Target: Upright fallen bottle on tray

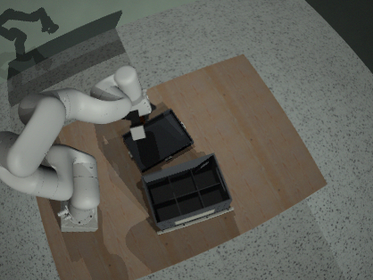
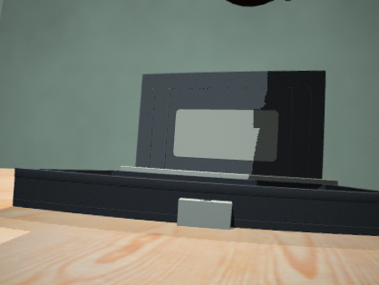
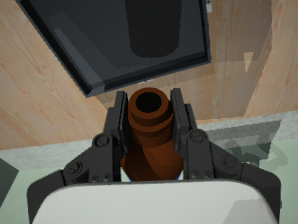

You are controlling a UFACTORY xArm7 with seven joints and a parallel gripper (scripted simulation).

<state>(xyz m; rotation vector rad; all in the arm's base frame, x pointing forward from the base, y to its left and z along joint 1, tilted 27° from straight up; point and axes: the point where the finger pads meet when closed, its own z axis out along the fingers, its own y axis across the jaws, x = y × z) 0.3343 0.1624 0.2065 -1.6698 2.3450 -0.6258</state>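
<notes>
Across the table (image 1: 272,156) (image 2: 136,259) (image 3: 40,65), the compartmented crate (image 1: 187,192) (image 2: 204,95) stands level beside the low tray (image 1: 167,138) (image 2: 100,197) (image 3: 207,30). Above the table near the tray's edge, the brown bottle (image 1: 143,119) (image 2: 249,2) (image 3: 150,135) is held by its neck in the partly closed gripper (image 1: 142,117) (image 3: 149,103), its fingers on either side.

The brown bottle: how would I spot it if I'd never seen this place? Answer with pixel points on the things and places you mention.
In the wrist view, find the dark tray (image 1: 157,154) (image 2: 113,192) (image 3: 148,79) on the wooden table, then look just below its near edge. There the bottle (image 3: 150,132) sits between the two black fingers of the gripper (image 3: 149,103). Its round, open mouth and glossy brown neck set it apart from the flat-sided tray.
</notes>
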